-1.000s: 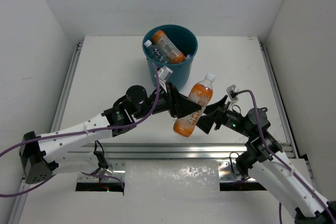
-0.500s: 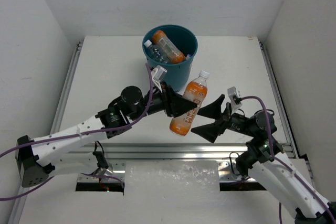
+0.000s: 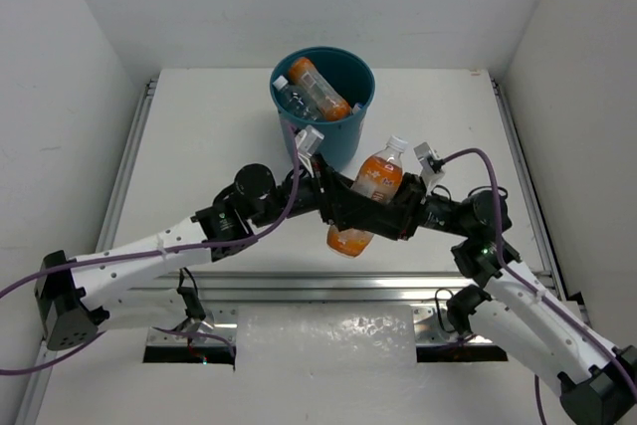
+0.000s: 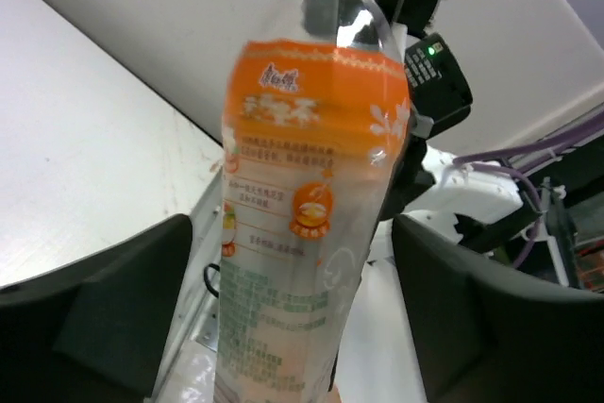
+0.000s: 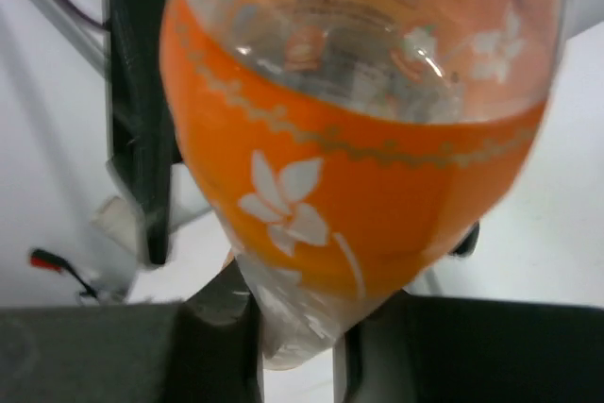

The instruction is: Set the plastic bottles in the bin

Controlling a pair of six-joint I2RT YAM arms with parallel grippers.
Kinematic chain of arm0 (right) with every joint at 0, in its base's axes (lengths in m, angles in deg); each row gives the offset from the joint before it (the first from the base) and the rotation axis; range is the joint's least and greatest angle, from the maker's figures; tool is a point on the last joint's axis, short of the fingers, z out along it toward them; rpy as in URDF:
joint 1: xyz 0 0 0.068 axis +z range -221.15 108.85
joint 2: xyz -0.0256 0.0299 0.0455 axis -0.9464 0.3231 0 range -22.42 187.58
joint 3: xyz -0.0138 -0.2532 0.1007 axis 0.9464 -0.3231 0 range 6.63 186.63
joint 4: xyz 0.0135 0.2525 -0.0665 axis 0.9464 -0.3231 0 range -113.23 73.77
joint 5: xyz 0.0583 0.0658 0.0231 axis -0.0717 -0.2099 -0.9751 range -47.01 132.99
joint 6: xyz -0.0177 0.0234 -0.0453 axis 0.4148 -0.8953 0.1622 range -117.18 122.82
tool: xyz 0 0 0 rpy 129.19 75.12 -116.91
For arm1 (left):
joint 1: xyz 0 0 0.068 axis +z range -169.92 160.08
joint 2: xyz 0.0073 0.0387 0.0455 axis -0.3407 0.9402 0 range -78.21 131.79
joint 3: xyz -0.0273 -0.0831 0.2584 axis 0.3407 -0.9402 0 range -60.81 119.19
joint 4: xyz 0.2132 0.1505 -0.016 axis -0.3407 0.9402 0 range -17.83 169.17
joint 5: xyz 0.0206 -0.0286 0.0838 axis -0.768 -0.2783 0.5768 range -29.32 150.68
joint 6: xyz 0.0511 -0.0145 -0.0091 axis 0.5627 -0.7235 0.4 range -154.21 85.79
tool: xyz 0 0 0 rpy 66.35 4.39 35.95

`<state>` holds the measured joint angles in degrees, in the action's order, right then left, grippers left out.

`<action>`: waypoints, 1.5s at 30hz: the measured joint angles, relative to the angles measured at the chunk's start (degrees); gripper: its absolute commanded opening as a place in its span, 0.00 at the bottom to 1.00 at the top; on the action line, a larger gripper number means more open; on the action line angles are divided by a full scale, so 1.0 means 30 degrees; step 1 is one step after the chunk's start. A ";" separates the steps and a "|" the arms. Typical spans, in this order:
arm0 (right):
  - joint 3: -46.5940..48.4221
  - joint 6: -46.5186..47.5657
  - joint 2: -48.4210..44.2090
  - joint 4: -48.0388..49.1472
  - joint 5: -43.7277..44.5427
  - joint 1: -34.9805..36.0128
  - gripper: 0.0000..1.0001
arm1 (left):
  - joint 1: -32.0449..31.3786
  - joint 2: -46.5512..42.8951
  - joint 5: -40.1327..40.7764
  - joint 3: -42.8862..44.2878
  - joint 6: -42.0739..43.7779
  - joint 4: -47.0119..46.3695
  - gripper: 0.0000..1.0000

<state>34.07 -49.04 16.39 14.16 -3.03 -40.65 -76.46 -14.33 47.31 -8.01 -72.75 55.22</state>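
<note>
Robotics test cell: plain white walls enclose a white counter, with aluminium rails and purple cabling at the near edge.

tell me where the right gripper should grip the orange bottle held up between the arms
Across the labelled mid-body of the orange bottle, coming from the right side: it hangs tilted, cap toward the bin, and the left gripper already covers its left flank.
</note>
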 measured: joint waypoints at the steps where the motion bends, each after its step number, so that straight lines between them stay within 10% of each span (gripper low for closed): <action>1: 0.0066 0.0124 0.0102 0.0000 0.0000 0.0007 0.00 | -0.0022 0.0007 0.0095 0.0029 0.0036 0.0087 0.99; 5: 0.0867 0.1690 0.0226 -0.1880 0.1428 0.0044 0.00 | -0.0102 -0.0022 0.2521 0.1122 0.0474 0.2812 1.00; 15: 0.8983 0.9100 0.6113 -0.7956 0.9551 0.0022 0.00 | 0.0656 -0.3577 2.0363 0.7461 -0.0678 1.6670 1.00; 20: 1.3318 1.2087 1.0513 -0.8830 1.2393 0.0015 0.00 | 0.0663 -0.6659 2.3343 0.6331 -0.0044 1.8680 1.00; 31: 2.2586 1.8309 2.0524 -1.1555 1.7784 -0.0015 0.11 | 0.1894 -0.3104 2.1296 0.3031 0.2149 1.9074 1.00; 32: 2.3110 1.8688 2.1165 -1.1766 1.8017 -0.0015 0.19 | 0.2302 -0.2637 2.0655 0.2754 0.2331 1.9001 1.00; 33: 2.3591 1.9067 2.1835 -1.2043 1.8309 -0.0015 0.65 | 0.2776 -0.2346 2.0087 0.2521 0.2499 1.8972 1.00; 35: 2.3933 1.9322 2.2469 -1.2371 1.8578 -0.0022 0.99 | 0.3366 -0.2215 1.9394 0.2288 0.2747 1.8884 1.00; 45: 2.4261 1.9832 2.1915 -1.4003 1.9205 -0.0036 0.99 | 0.8677 -0.0772 1.6393 0.3140 0.2856 1.8316 1.00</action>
<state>106.85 10.46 82.14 -27.84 54.59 -40.76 -50.42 -16.65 96.49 1.41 -64.19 110.17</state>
